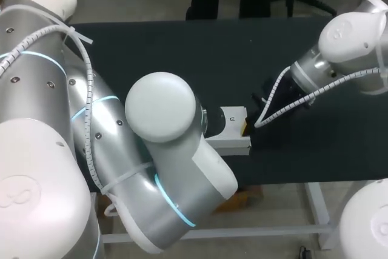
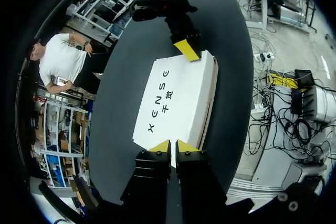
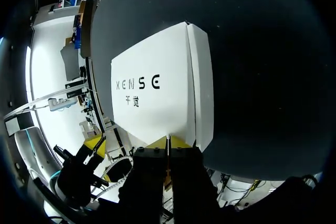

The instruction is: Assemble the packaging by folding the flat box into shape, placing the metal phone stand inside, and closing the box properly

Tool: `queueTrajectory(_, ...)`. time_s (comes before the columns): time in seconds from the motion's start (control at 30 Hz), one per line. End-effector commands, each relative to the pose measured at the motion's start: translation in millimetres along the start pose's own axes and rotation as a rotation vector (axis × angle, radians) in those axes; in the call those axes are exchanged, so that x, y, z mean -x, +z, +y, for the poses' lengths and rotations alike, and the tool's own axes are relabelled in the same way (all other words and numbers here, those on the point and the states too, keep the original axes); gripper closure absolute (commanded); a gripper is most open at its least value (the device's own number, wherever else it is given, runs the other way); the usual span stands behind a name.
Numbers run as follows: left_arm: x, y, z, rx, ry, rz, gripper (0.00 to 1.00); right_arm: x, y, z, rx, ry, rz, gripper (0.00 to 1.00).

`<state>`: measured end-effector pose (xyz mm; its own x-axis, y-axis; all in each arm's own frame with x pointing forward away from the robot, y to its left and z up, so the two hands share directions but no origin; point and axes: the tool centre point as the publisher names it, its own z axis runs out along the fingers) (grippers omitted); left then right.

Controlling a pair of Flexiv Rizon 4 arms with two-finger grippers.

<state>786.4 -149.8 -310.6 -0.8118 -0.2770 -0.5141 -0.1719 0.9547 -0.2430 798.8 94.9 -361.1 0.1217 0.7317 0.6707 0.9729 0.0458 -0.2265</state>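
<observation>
"What did the white box [image 1: 230,128] rest on?"

"A black table [image 1: 182,59]. The box lay flat on it with its printed face up. The table's front edge was near the box."

"And the arms?"

"The left arm [image 1: 157,168] bulked over one end of the box and hid that end from above. The right arm [image 1: 345,47] reached in to the opposite end."

"How were the fingers?"

"The left gripper [image 2: 173,146] had its yellow tips drawn together with only a sliver between them, right at the box's near corner. The right gripper [image 3: 168,141] was clenched the same way, its tips meeting the box's edge at the other end. I could not tell whether either one pinched a thin flap."
</observation>
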Motion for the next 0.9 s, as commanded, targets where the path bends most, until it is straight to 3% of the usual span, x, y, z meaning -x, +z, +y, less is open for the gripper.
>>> queueTrajectory(0.03, 8.5, -1.5, 3.7, -0.015, -0.034, 0.041, 1.0, 1.3, 0.5, -0.8, 0.0, -0.001, 0.003, 1.0)
queueTrajectory(0.37, 14.3, 11.0, 6.4, -0.043, -0.126, 0.17, 1.0, 1.4, 0.3, -1.9, 0.002, -0.001, 0.001, 1.0)
queueTrajectory(0.9, 6.0, 36.4, 14.1, -0.027, -0.155, 0.247, 1.0, 1.8, 1.2, -1.6, 0.0, 0.002, 0.0, 1.0)
